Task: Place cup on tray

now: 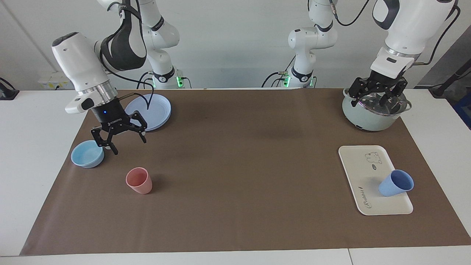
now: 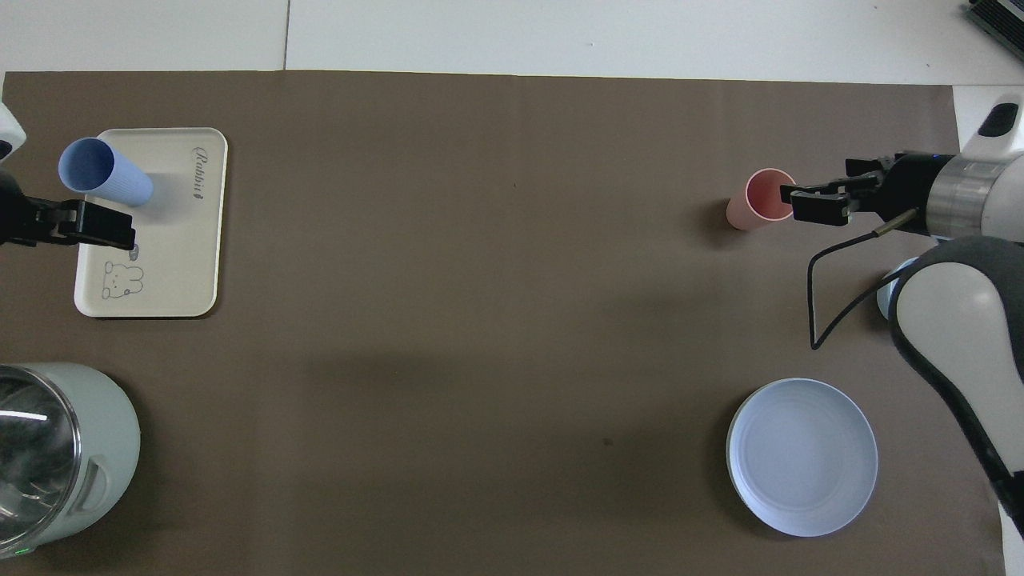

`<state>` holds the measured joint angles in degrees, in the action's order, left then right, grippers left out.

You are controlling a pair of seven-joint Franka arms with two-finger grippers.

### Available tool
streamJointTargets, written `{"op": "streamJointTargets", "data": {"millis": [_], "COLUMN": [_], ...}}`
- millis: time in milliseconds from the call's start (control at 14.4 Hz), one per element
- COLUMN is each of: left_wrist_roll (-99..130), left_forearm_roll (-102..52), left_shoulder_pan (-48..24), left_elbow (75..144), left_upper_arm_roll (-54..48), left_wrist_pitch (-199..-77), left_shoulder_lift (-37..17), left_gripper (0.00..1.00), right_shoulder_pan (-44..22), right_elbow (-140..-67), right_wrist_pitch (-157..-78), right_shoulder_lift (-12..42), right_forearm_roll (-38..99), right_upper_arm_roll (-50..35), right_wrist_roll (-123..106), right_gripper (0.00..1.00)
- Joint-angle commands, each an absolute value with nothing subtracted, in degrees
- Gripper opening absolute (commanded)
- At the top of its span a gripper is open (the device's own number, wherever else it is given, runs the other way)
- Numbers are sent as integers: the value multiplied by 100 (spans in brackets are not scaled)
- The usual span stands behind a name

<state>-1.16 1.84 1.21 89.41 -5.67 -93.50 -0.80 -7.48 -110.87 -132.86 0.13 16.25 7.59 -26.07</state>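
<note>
The periwinkle-blue cup [image 1: 395, 183] [image 2: 100, 172] stands on the cream tray [image 1: 362, 163] [image 2: 184, 240], on the part of the tray farther from the robots, and no gripper touches it. My left gripper [image 1: 375, 101] [image 2: 112, 228] hangs open and holds nothing, raised high at the left arm's end of the table. My right gripper [image 1: 127, 144] [image 2: 800, 204] is open and holds nothing. It is in the air above the mat, well above the pink tumbler.
A salmon-pink tumbler [image 1: 139, 180] [image 2: 760, 200] stands at the right arm's end. Beside it, nearer the robots, are a light-blue bowl [image 1: 87, 154] and a blue plate [image 1: 151, 110] [image 2: 802, 456]. A pale-green pot [image 1: 368, 117] [image 2: 72, 448] sits nearer the robots than the tray.
</note>
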Motion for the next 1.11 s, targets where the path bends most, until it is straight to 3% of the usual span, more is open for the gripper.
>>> {"op": "streamJointTargets", "data": {"millis": [0, 278, 486, 834, 1042], "left_wrist_roll": [-115, -97, -158, -176, -184], "left_forearm_roll": [246, 246, 246, 246, 246], "left_shoulder_pan": [150, 149, 141, 9, -53], "left_elbow": [8771, 8974, 8974, 8991, 9088], "left_upper_arm_roll": [-580, -580, -589, -659, -650], "left_wrist_pitch": [-9141, -9141, -9219, -9167, -9176], "left_shoulder_lift": [-212, -123, -123, -106, -70], "left_gripper": [100, 100, 100, 100, 100], "right_shoulder_pan": [-825, -853, -782, -782, -773], "right_elbow": [-10663, -9784, -9072, -8991, -9053], "right_wrist_pitch": [-12196, -10104, -8968, -8430, -8517], "right_shoulder_lift": [-123, -123, -79, -132, -176], "right_forearm_roll": [610, -53, -9, 35, 0], "right_upper_arm_roll": [721, 738, 782, 800, 809], "right_wrist_roll": [-869, 438, 466, 457, 448], "right_gripper": [100, 100, 100, 100, 100]}}
